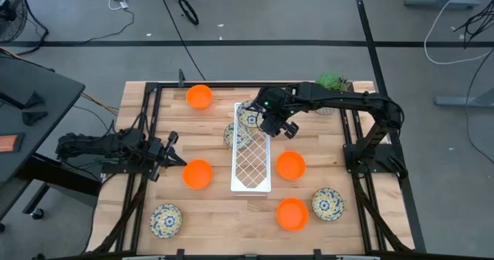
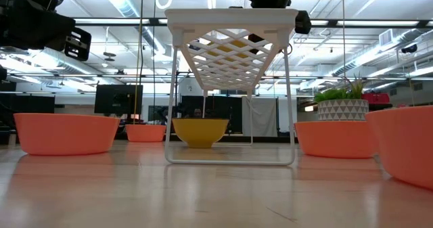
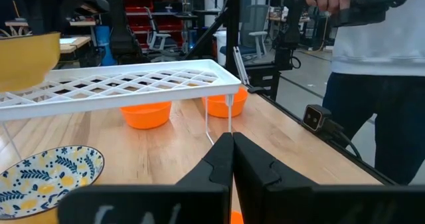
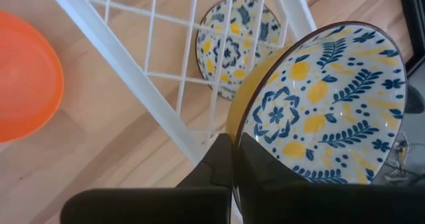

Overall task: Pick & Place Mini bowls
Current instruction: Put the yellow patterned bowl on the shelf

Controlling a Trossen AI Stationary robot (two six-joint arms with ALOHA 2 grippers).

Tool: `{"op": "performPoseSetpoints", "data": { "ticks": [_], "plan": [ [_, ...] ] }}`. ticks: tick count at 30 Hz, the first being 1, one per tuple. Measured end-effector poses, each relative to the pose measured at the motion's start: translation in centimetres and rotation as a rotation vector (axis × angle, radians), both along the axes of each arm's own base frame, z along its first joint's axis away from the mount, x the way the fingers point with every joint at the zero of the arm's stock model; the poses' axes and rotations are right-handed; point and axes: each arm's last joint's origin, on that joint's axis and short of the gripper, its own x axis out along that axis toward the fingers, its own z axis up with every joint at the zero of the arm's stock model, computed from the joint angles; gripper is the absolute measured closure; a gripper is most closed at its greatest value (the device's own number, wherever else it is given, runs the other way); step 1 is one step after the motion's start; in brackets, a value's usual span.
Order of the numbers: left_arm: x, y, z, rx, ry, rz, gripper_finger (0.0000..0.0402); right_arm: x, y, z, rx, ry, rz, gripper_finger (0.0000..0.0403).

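Note:
A white lattice rack (image 1: 252,156) stands at mid-table on thin legs. My right gripper (image 1: 261,121) is over its far end, shut on a white mini bowl with blue-and-yellow flowers (image 4: 325,98). Another patterned bowl (image 4: 234,48) sits on the table under the rack. Two more patterned bowls (image 1: 166,219) (image 1: 328,204) rest near the front edge. Several orange bowls (image 1: 199,96) (image 1: 197,173) (image 1: 290,165) stand around the rack. My left gripper (image 1: 179,161) waits shut and level at the table's left. My right gripper pinches the patterned bowl's rim (image 4: 234,127), one finger on the yellow outer wall and the other finger (image 4: 265,167) on the patterned inside. The fingers slant down from the table's right. The bowl is held nearly level above the rack's far end.
A potted green plant (image 1: 332,82) stands at the far right corner. A fourth orange bowl (image 1: 292,214) sits near the front edge. A person (image 3: 378,84) stands beyond the table's front edge. An orange bowl sits between the rack and the left arm.

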Motion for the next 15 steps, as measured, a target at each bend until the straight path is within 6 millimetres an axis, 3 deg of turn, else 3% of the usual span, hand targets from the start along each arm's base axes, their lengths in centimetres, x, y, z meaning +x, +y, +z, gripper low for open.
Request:
{"op": "performPoseSetpoints", "data": {
  "ticks": [15],
  "plan": [
    [0.0,0.0,0.0,0.0,0.0,0.0,0.0387,0.49,-0.2,-0.68,0.0,0.014,-0.029,0.0403]
  ]
}}
